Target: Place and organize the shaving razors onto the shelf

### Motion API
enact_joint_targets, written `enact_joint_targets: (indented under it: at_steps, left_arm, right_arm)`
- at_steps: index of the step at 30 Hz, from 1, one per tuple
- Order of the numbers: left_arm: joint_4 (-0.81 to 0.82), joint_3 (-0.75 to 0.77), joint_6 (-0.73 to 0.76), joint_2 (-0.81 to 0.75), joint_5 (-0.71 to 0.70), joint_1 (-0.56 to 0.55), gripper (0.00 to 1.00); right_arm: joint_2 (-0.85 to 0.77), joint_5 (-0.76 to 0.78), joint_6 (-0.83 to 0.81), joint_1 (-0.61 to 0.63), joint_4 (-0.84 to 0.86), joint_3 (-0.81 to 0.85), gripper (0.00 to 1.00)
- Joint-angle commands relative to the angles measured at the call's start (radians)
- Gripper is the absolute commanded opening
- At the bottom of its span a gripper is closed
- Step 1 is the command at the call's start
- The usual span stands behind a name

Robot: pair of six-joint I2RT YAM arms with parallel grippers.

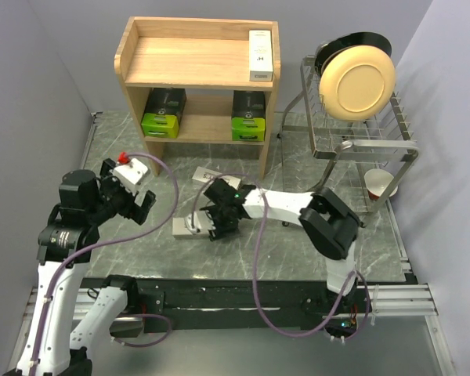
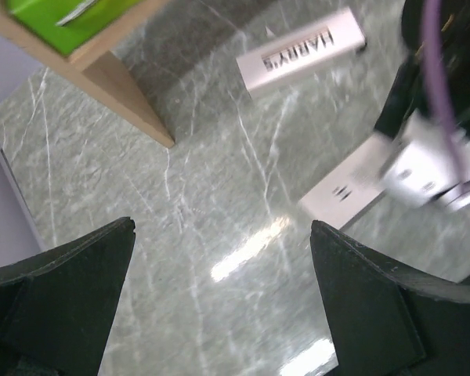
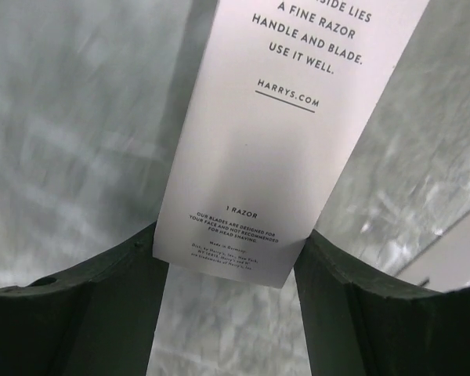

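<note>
The wooden shelf (image 1: 196,63) stands at the back. One slim white razor box (image 1: 260,55) lies on its top tier at the right. Two black-and-green packs (image 1: 164,112) (image 1: 249,116) sit on the lower tier. My right gripper (image 1: 213,223) (image 3: 227,262) is shut on a white razor box (image 1: 185,227) (image 3: 258,157), low over the table in front of the shelf. Another white box (image 1: 209,173) (image 2: 301,51) lies flat just behind it. My left gripper (image 1: 141,205) (image 2: 223,301) is open and empty above bare table, left of the held box (image 2: 345,192).
A wire dish rack (image 1: 376,145) stands at the right with a cream plate (image 1: 356,81) and a cup (image 1: 380,185). The shelf's front left leg (image 2: 125,94) is near my left gripper. Purple cables loop over the table's near part.
</note>
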Motion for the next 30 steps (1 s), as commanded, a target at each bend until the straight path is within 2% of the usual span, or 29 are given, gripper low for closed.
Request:
enact_joint_targets:
  at_steps: [1,5,6,10,13,18,23,30]
  left_arm:
    - [-0.099,0.008,0.257,0.035,0.086,0.005,1.00]
    - [-0.243,-0.036,0.517,0.119,0.177,0.005,0.99]
    - [-0.248,-0.047,0.538,0.133,0.194,0.003,1.00]
    - [-0.168,-0.082,0.518,0.228,0.235,-0.041,1.00]
    - [-0.093,-0.108,0.461,0.311,0.179,-0.150,0.99]
    - [0.079,-0.147,0.374,0.396,0.113,-0.308,0.97]
    - [0.159,-0.156,0.253,0.523,0.039,-0.441,0.89]
    - [0.301,-0.205,0.219,0.607,-0.038,-0.523,0.90]
  right_arm:
    - [-0.109,0.031,-0.120,-0.006,0.090,-0.088,0.72]
    - [-0.193,-0.068,0.072,-0.026,0.013,-0.025,0.84]
    - [-0.221,-0.122,0.097,-0.031,0.008,-0.035,1.00]
    - [-0.426,-0.199,0.258,-0.049,0.079,-0.132,1.00]
    - [-0.574,-0.246,0.390,-0.072,0.123,-0.201,1.00]
    - [-0.780,-0.126,0.577,-0.080,0.156,-0.272,1.00]
    - [-0.857,-0.003,0.661,-0.094,0.114,-0.263,1.00]
    - [-0.899,-0.055,0.758,-0.169,0.108,-0.290,1.00]
